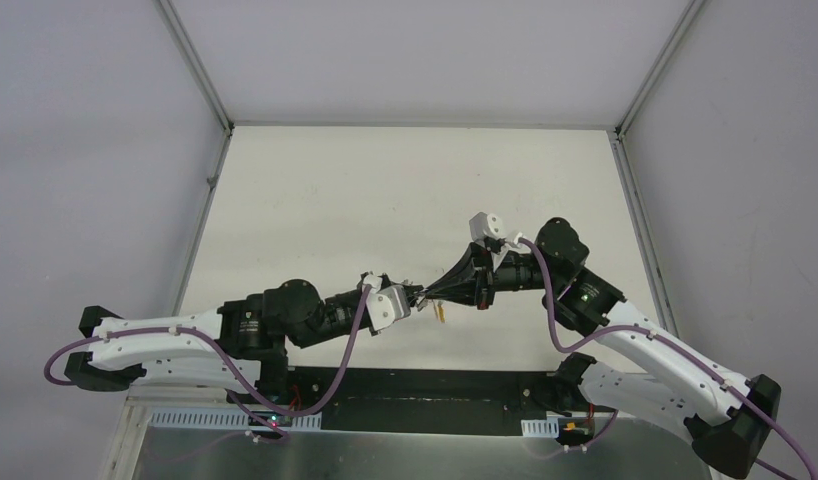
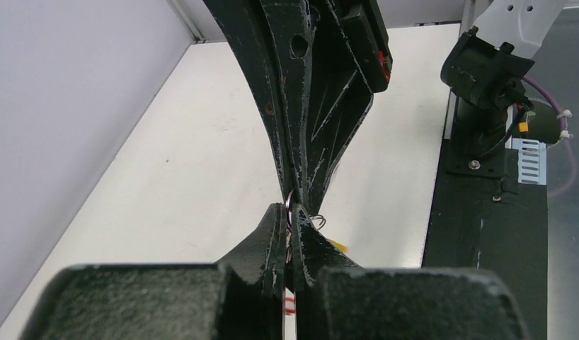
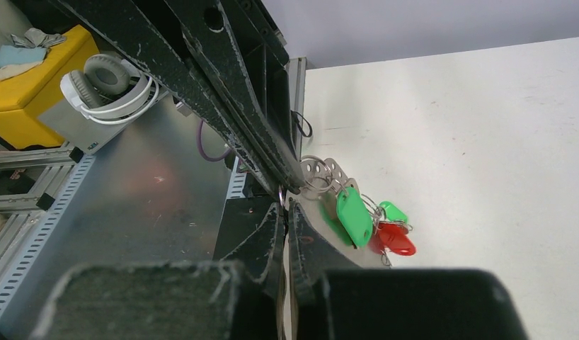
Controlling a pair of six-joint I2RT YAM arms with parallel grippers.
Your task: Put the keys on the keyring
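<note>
With my left claw (image 2: 288, 216) and right claw (image 3: 285, 211) both pinched shut tip to tip on the keyring (image 3: 315, 172) above the desk (image 1: 385, 200), its light keys (image 3: 354, 216) dangling, I judge the thin wire stiff, slippery and best gripped bare.

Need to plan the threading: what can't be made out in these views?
- Left wrist: keyring is a sliver, pinched between left gripper and right gripper tips.
- Top: keys too small to tell apart.
- Right wrist: black-capped key unseen; green key covers what hangs behind.
</note>
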